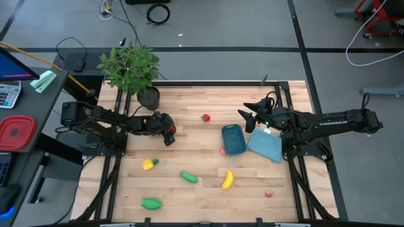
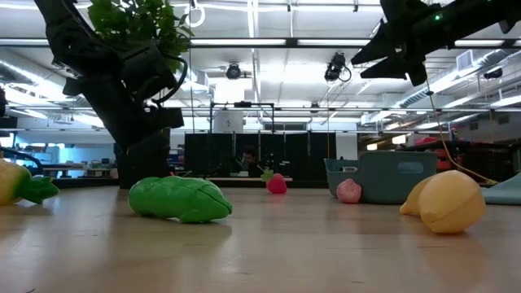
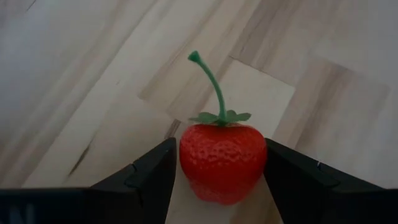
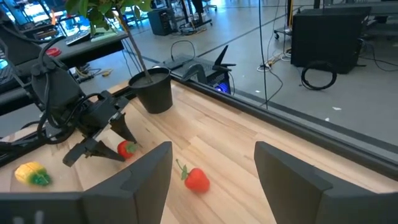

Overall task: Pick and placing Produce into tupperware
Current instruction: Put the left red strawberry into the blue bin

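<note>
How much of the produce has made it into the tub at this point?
None visibly: the blue tub looks empty. In hand: the left gripper brackets a red strawberry. Left on the table: banana, two green pieces, a yellow piece and small red ones. The right gripper waits open.

Left pincer (image 1: 169,135) low over table, fingers closed around something, right pincer (image 1: 248,118) raised, spread

The wooden counter (image 1: 202,189) carries a banana (image 1: 227,180), green pieces (image 1: 151,203), a blue tub (image 1: 233,139), and what seems a potted plant (image 1: 149,98).
</note>
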